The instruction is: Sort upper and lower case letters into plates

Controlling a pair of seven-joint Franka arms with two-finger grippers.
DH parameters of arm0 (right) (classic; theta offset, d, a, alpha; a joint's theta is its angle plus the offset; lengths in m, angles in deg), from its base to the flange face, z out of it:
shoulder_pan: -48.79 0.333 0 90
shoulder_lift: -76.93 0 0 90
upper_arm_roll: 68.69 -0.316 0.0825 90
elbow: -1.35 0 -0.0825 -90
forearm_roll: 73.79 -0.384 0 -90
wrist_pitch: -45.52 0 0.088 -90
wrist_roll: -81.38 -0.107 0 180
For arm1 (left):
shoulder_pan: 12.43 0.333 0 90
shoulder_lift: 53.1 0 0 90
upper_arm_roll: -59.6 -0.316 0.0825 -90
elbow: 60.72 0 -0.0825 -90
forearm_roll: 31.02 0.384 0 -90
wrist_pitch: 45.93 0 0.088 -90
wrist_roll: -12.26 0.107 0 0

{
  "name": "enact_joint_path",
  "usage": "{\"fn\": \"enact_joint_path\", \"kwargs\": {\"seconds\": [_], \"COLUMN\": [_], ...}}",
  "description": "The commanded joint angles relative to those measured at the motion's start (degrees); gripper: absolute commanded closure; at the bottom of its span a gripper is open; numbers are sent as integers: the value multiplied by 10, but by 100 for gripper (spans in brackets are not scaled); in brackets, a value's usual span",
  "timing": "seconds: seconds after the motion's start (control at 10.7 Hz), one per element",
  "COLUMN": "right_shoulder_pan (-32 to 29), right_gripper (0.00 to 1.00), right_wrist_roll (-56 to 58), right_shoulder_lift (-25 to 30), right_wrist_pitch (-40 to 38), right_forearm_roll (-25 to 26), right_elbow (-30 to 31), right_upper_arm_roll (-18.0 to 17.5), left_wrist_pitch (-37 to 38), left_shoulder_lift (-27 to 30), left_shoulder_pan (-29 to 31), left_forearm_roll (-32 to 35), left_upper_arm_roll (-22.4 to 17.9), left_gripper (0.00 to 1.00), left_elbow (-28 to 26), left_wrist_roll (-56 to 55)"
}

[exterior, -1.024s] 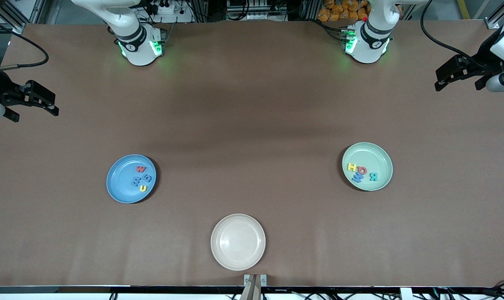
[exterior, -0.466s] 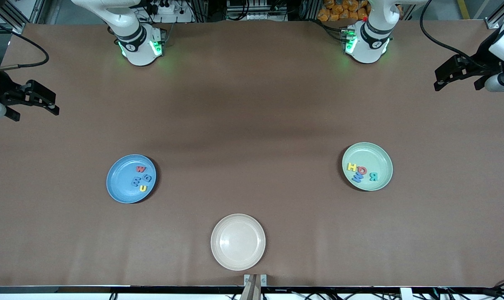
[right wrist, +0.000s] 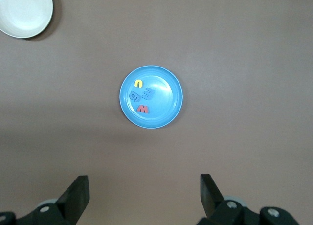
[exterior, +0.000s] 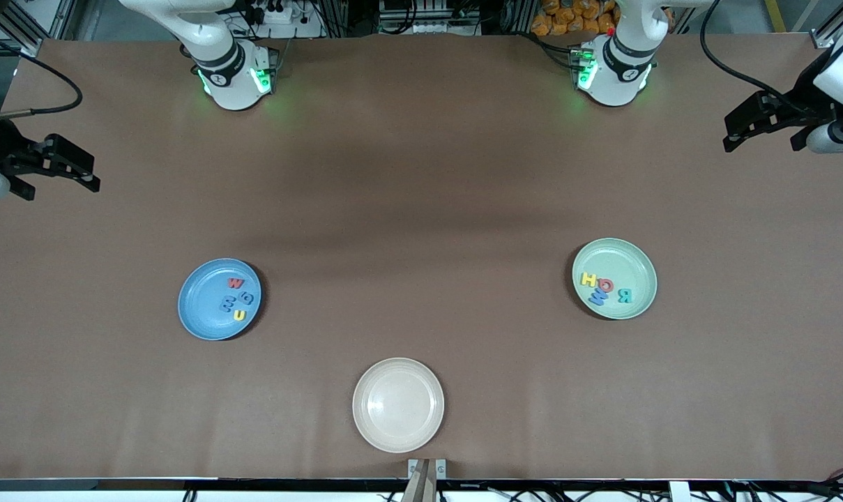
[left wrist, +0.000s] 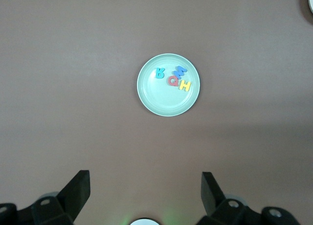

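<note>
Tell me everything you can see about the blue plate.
The blue plate is round, shallow and matte, lying flat on the brown table toward the right arm's end. Four small foam letters sit inside it, clustered to one side: one red, two blue and one yellow. Nothing else touches it.

Front view: high, steep, facing the arm bases, whole tabletop (exterior: 421, 195).
Left wrist view: high, straight down over the mint plate (left wrist: 146, 95).
Right wrist view: likewise over the blue plate (right wrist: 168, 107).
Both wrist views also catch the cream plate (right wrist: 24, 12).
</note>
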State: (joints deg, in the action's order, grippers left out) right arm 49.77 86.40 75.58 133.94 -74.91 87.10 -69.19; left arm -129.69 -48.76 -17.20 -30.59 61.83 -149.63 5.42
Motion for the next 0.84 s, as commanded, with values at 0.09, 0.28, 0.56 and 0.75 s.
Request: {"fn": "enact_joint_path", "kwargs": {"seconds": [0.09, 0.28, 0.56, 0.75], "right_shoulder_pan": [0, 0, 0, 0], "right_gripper": [0, 0, 0, 0], "right_wrist_roll": [-12, -11, -11, -12], "right_shoulder_lift": [1, 1, 1, 1], "right_wrist_pitch": [-11, -11, -11, -11], "right_forearm_roll": [2, 2, 2, 2], "right_elbow": [-3, -3, -3, -2], "right_upper_arm_roll": [-3, -3, -3, -3], "left_wrist_pitch": [4, 3, 3, 3], "left_shoulder_lift": [-6, -20, -38, -38], "left_shoulder_pan": [-4, -3, -3, 3], "left_forearm_roll": [5, 7, 8, 7], "left_upper_arm_roll": [2, 2, 1, 1], "left_gripper": [0, 0, 0, 0], "left_elbow": [4, 22, 45, 45], "left_wrist_roll": [2, 3, 2, 2]}}
